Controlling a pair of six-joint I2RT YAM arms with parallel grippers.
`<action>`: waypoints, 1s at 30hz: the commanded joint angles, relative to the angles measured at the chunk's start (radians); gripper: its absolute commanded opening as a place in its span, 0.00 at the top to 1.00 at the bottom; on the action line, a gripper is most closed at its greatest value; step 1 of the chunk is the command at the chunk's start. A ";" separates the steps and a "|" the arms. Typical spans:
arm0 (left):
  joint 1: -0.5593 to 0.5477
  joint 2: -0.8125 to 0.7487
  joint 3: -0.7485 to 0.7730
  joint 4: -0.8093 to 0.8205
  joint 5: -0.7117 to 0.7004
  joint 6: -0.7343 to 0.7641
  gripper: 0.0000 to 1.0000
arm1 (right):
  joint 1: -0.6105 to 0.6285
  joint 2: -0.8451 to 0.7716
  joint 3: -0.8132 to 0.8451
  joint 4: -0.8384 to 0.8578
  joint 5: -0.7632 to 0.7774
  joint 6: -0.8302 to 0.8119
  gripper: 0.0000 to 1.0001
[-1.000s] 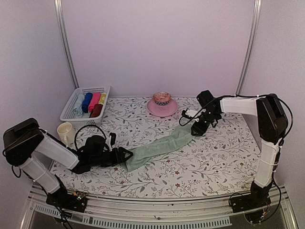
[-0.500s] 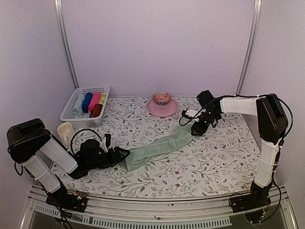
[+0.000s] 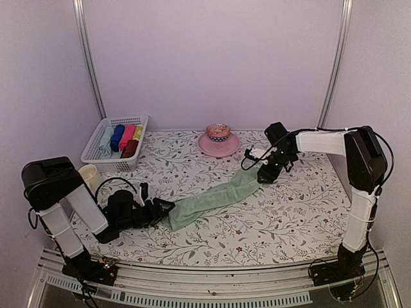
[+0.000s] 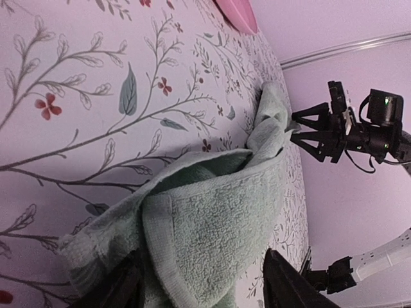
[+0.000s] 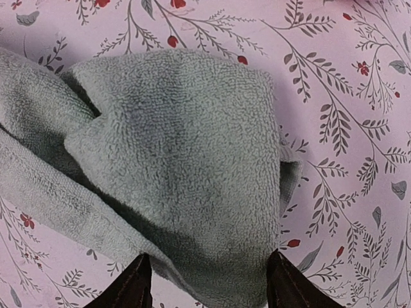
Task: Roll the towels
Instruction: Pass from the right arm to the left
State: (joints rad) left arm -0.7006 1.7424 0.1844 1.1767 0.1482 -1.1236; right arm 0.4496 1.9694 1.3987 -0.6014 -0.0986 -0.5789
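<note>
Both grippers (ends pinched) on towel [image 3: 215, 199]

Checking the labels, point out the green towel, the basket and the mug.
green towel [image 3: 215, 199], top view, middle of its stretched length
basket [image 3: 94, 146], top view, left wall
mug [image 3: 90, 172], top view, visible side

left end effector [image 3: 168, 206] low, jaws parted | right end effector [image 3: 262, 178] angled down, jaws parted

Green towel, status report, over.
Left gripper and right gripper each straddle an end of the green towel. Towel stretched out, unrolled. Nothing in the way.
</note>
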 commanded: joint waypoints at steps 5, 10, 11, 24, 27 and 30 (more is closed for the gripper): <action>-0.042 -0.211 0.073 -0.357 -0.127 0.079 0.31 | 0.005 0.024 0.002 -0.006 0.007 0.010 0.38; -0.043 -0.173 0.089 -0.367 -0.090 0.053 0.33 | 0.009 0.023 0.003 -0.006 0.013 0.010 0.38; -0.046 -0.172 0.083 -0.363 -0.092 0.042 0.33 | 0.009 0.022 0.003 -0.006 0.014 0.010 0.39; -0.099 -0.233 0.078 -0.444 -0.138 -0.011 0.32 | 0.014 0.022 0.002 -0.006 0.019 0.010 0.38; -0.106 -0.209 0.074 -0.427 -0.131 -0.033 0.33 | 0.015 0.022 0.002 -0.006 0.019 0.010 0.38; -0.116 -0.203 0.066 -0.417 -0.140 -0.048 0.32 | 0.015 0.024 0.001 -0.006 0.019 0.010 0.38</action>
State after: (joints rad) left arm -0.7929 1.5234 0.2604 0.7418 0.0139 -1.1442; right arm 0.4580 1.9724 1.3987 -0.6025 -0.0849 -0.5762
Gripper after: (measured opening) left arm 0.675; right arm 0.615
